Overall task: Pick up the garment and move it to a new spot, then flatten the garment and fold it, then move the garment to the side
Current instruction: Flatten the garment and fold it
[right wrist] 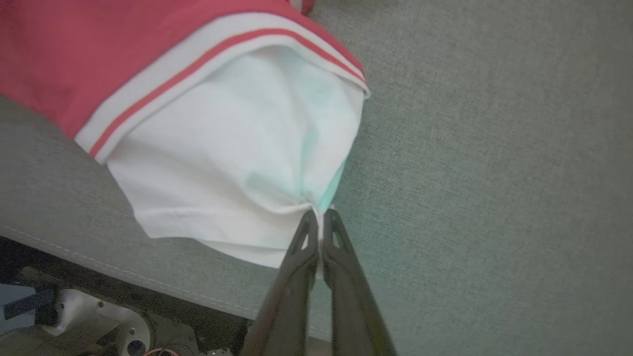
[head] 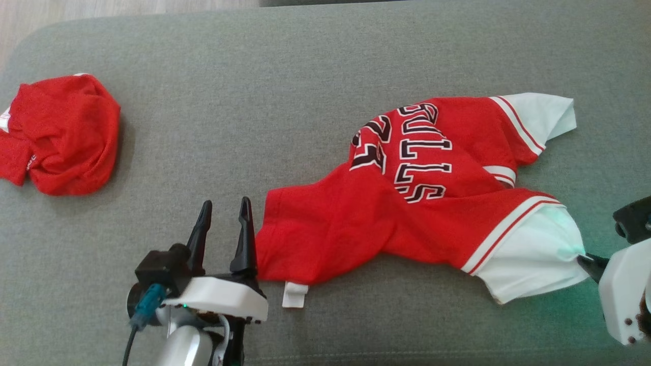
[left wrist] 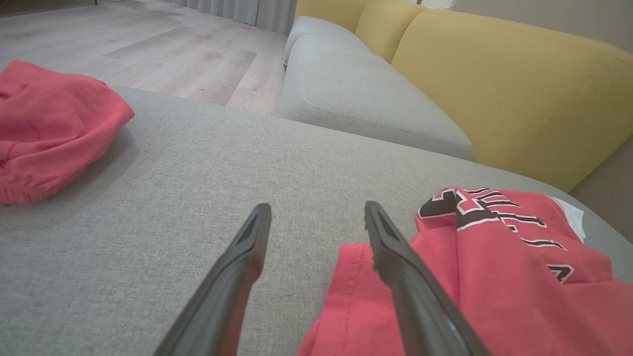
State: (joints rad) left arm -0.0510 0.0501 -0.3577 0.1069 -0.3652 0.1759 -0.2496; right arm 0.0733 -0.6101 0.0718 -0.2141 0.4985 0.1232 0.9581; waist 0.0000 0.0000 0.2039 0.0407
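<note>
The garment (head: 407,203) is a red jersey with black-and-white lettering and white sleeves, lying crumpled on the grey cushion (head: 305,76). My right gripper (right wrist: 320,213) is shut on the edge of its white sleeve (right wrist: 232,163), which puckers at the fingertips; in the head view that gripper (head: 582,258) sits at the sleeve's right corner. My left gripper (head: 224,211) stands open just left of the jersey's red hem, its right finger (left wrist: 395,257) lying over the hem's edge (left wrist: 346,296), nothing between the jaws.
A second red garment (head: 56,134) lies bunched at the far left of the cushion. A white tag (head: 295,295) pokes out under the jersey's hem. Yellow sofa backrests (left wrist: 494,84) and another grey seat (left wrist: 356,89) stand beyond; wooden floor (left wrist: 173,44) lies past the cushion's edge.
</note>
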